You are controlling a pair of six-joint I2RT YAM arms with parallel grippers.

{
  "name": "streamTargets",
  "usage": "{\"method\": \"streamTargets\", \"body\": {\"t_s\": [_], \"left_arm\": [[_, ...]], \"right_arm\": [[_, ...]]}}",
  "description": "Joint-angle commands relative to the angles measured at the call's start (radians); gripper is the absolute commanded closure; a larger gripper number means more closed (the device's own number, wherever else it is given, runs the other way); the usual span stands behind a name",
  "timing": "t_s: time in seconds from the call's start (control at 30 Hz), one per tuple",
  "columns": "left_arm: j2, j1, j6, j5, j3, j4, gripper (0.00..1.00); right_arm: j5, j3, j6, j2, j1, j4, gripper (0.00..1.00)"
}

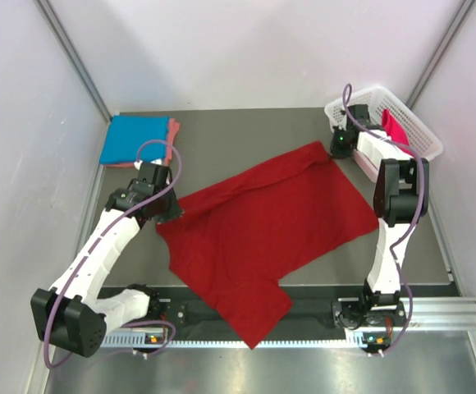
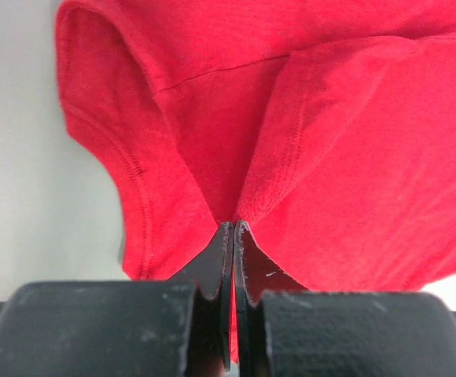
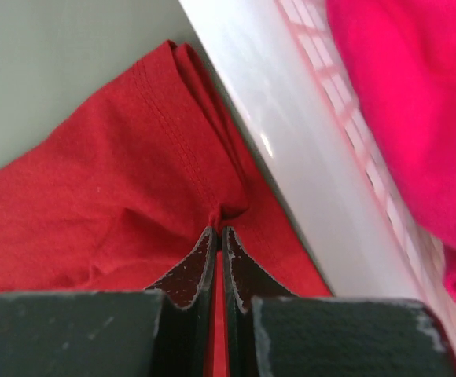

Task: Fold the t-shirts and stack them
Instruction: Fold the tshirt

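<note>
Blue t-shirt (image 1: 133,139) folded atop salmon pink t-shirt (image 1: 173,131), far-left tabletop (image 1: 246,135) corner: done. Dark red t-shirt (image 1: 271,222) spread mid-tabletop, partly folded, w/ left gripper (image 2: 233,228) & right gripper (image 3: 218,232) both pinching it. Hot pink t-shirt (image 1: 395,131) in basket (image 1: 425,134), not yet done.

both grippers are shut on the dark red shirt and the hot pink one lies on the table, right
No: the hot pink shirt lies inside the white basket, as the top view shows. The left gripper and right gripper are indeed shut on the dark red shirt.

Dark red t-shirt (image 1: 263,226) spread diagonally, slightly creased
</note>
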Motion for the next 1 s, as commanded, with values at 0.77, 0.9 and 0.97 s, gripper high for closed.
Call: {"method": "streamTargets", "body": {"t_s": [0.77, 0.9, 0.97], "left_arm": [[-0.039, -0.002, 0.025, -0.038, 0.018, -0.087, 1.0], [-0.036, -0.002, 0.029, -0.039, 0.012, -0.086, 1.0], [-0.034, -0.002, 0.028, -0.042, 0.012, -0.09, 1.0]], "right_arm": [[0.059, -0.04, -0.036, -0.101, -0.005, 0.041, 1.0], [0.057, -0.046, -0.04, -0.095, -0.005, 0.041, 1.0], [0.056, -0.051, -0.04, -0.093, -0.005, 0.042, 1.0]]}}
